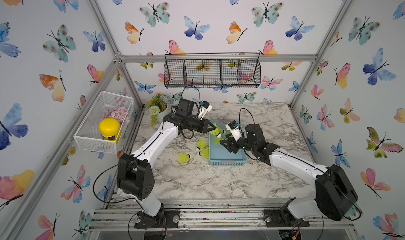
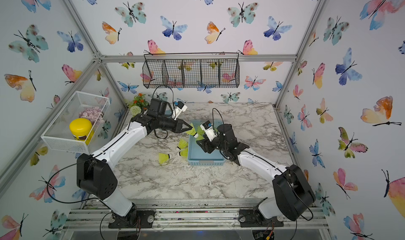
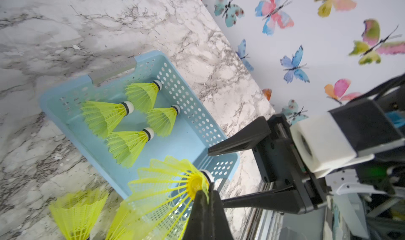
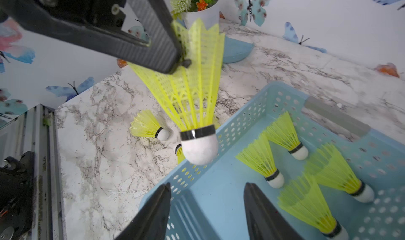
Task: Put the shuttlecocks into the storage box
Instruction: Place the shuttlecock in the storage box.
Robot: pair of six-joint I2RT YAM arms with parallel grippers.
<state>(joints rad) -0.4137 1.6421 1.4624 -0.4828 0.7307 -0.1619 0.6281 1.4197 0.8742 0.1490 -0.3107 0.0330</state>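
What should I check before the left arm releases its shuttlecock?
1. Grip: left gripper shut on the held shuttlecock by its skirt, cork down. Ok.
2. Drop spot: its cork hangs right at the storage box wall. Cannot tell if inside.
3. Right gripper: open, empty, close by over the box. Cannot tell if clear.
4. Box floor: four shuttlecocks lie at one end, with room to spare. Ok.
5. Leftovers: three shuttlecocks on the marble table beside the box. Not ok.

No legible text, brand or number anywhere (label on the yellow-lidded jar (image 1: 109,130) too small)
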